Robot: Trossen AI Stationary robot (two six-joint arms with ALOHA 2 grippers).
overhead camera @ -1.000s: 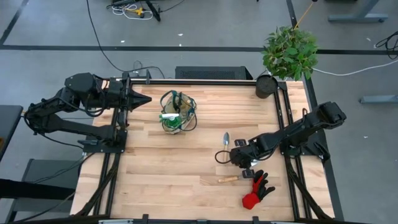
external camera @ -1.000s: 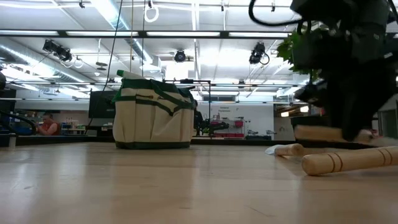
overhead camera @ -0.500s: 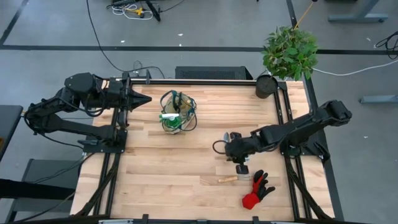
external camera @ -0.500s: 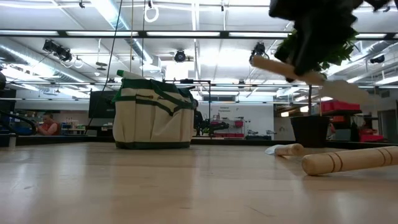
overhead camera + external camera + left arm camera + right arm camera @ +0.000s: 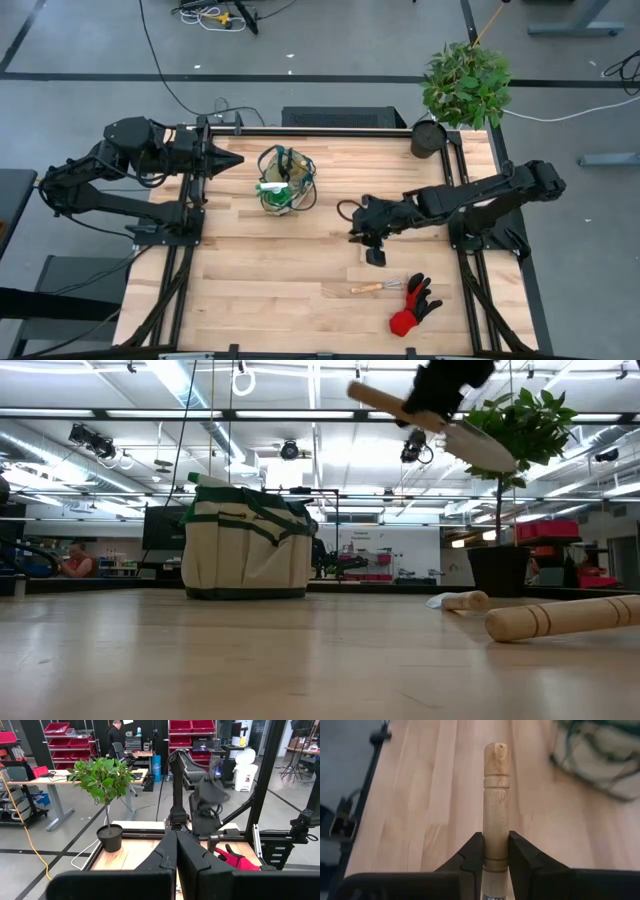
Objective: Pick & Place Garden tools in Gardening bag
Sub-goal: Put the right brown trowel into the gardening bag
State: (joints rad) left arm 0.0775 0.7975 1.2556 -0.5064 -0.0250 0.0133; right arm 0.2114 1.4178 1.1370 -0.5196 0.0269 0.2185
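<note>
While right claw (image 5: 495, 851) grips, trowel (image 5: 432, 422) handle points bagward, tilted.

Count of what sits on and over the tabletop (image 5: 260, 260)

Two arms, each with one end effector: the left end effector (image 5: 232, 159) at about ten o'clock, the right end effector (image 5: 368, 232) just right of centre. One gardening bag (image 5: 283, 180) toward eleven o'clock, with green items inside too jumbled to count. Three wooden-handled tools: one trowel (image 5: 430, 418) clamped in the right end effector, another tool lying on the tabletop, one small tool (image 5: 368, 288) lying at five o'clock. One red-and-black glove (image 5: 414, 305) beside it. One potted plant (image 5: 465, 82) and one dark pot (image 5: 428, 138) at one o'clock. Two people (image 5: 117, 735) in the room beyond.
</note>
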